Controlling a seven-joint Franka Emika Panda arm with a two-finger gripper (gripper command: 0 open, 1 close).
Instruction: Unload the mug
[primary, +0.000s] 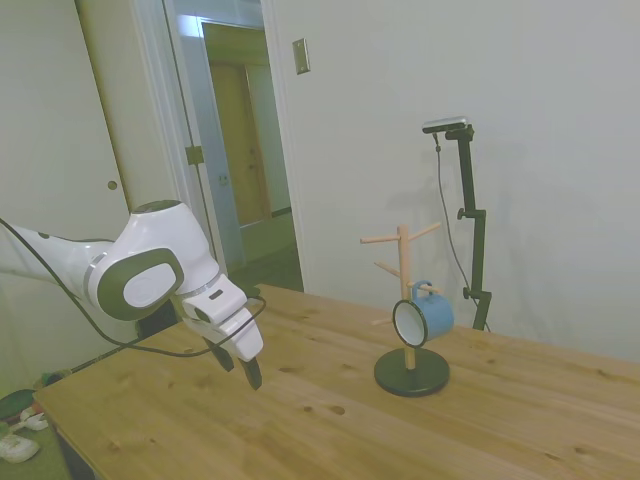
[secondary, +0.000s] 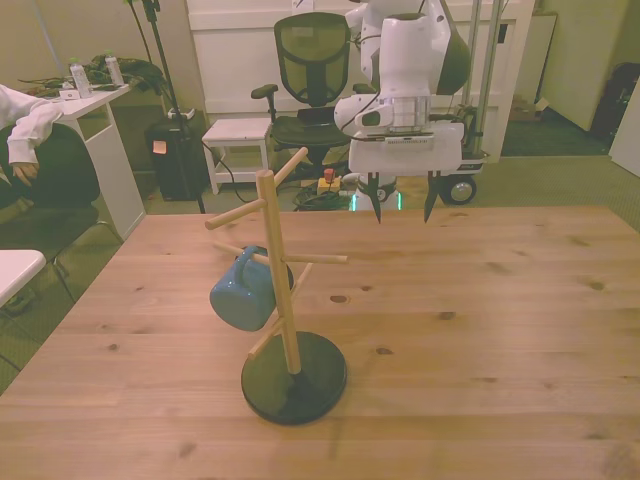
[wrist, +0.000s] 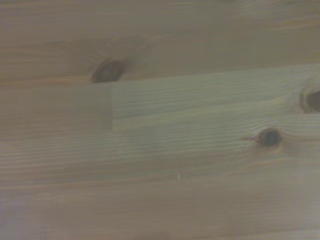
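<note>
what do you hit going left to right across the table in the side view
gripper, open and hanging over the table → wooden peg stand → mug, hung on a peg; the mug overlaps the stand's post, its mouth reaching not quite as far left as the base.
</note>
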